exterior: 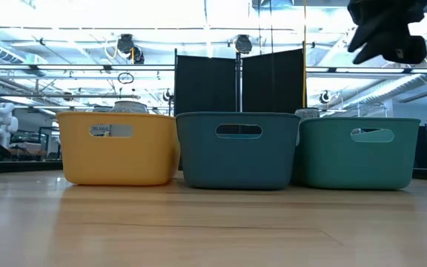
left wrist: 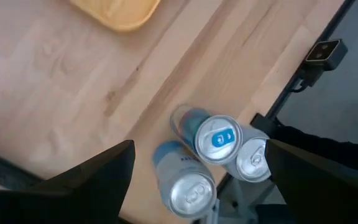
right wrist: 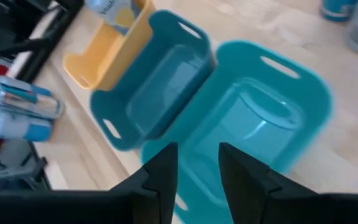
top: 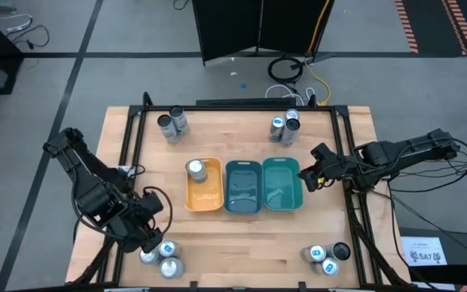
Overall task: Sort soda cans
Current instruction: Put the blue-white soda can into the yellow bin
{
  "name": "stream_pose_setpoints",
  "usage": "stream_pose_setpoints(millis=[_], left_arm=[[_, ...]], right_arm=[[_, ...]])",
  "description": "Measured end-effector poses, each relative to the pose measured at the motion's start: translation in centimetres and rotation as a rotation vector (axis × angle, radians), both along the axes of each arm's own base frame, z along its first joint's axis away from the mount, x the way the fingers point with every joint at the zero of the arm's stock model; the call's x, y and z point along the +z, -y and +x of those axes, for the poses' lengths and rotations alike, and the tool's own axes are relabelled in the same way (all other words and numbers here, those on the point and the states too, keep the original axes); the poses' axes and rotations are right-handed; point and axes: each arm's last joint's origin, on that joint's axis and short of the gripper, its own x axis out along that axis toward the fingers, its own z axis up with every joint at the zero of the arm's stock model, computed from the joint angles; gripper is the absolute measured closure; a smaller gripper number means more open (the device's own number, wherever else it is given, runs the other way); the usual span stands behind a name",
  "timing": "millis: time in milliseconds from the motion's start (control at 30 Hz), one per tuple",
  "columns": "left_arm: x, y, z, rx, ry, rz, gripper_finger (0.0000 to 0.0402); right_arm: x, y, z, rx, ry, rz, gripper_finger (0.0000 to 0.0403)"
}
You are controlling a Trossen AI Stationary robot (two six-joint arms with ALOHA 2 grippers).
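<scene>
At worktop centre: three trays side by side in a row, on a light wooden worktop (top: 242, 243) with a black frame.
Yellow tray (top: 204, 188): 9 o'clock end of the row; holds one silver soda can (top: 195, 169) standing at its 12 o'clock end.
Middle teal tray (top: 242, 186): touching the yellow tray; nothing seen inside.
Lighter teal tray (top: 282, 185): 3 o'clock end of the row; nothing seen inside.
Soda cans, 11 o'clock corner (top: 172, 123): two upright, touching each other.
Soda cans, 1 o'clock corner (top: 284, 124): two or three upright in a tight cluster, one with a blue top.
Soda cans, 7 o'clock corner (top: 162, 257): three in a cluster; the left wrist view shows one with a blue tab (left wrist: 218, 139) and two with plain silver tops, all touching.
Soda cans, 5 o'clock corner (top: 327, 257): about three, one dark, one blue-topped.
Left hand (top: 148, 234): above the 7 o'clock cluster, fingers spread wide, holding nothing.
Right hand (top: 308, 174): raised just past the 3 o'clock edge of the lighter teal tray; fingers a narrow gap apart, nothing between them.
Low view: right hand (exterior: 388, 33) hangs above the lighter teal tray.
</scene>
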Motion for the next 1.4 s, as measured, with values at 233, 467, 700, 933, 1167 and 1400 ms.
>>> stream_pose_setpoints(millis=[233,467,700,933,1167,1400], left_arm=[[-0.1,-0.6,-0.2,-0.048,-0.028,0.068,0.0033],[-0.2,-0.8,-0.4,-0.047,-0.047,0.093,0.0033],[-0.2,-0.8,-0.3,-0.044,-0.03,0.097,0.0033],[-0.2,-0.1,-1.0,-0.103,-0.063,0.066,0.0033],[-0.9,2.8,-3.3,-0.198,-0.087,0.064,0.0033],[-3.3,6.5,-3.3,-0.332,-0.081,0.135,0.0033]], right_arm=[[-0.7,-1.6,2.5,0.045,0.029,0.013,0.0296],[-2.6,-3.6,3.8,0.059,-0.063,0.041,0.0296],[-3.7,-4.9,4.3,0.074,-0.119,0.045,0.0296],[-4.1,-5.1,4.5,0.075,-0.134,0.04,0.0296],[-4.0,-5.1,4.6,0.059,-0.118,0.021,0.0296],[-4.0,-5.1,4.6,0.058,-0.117,0.02,0.0296]])
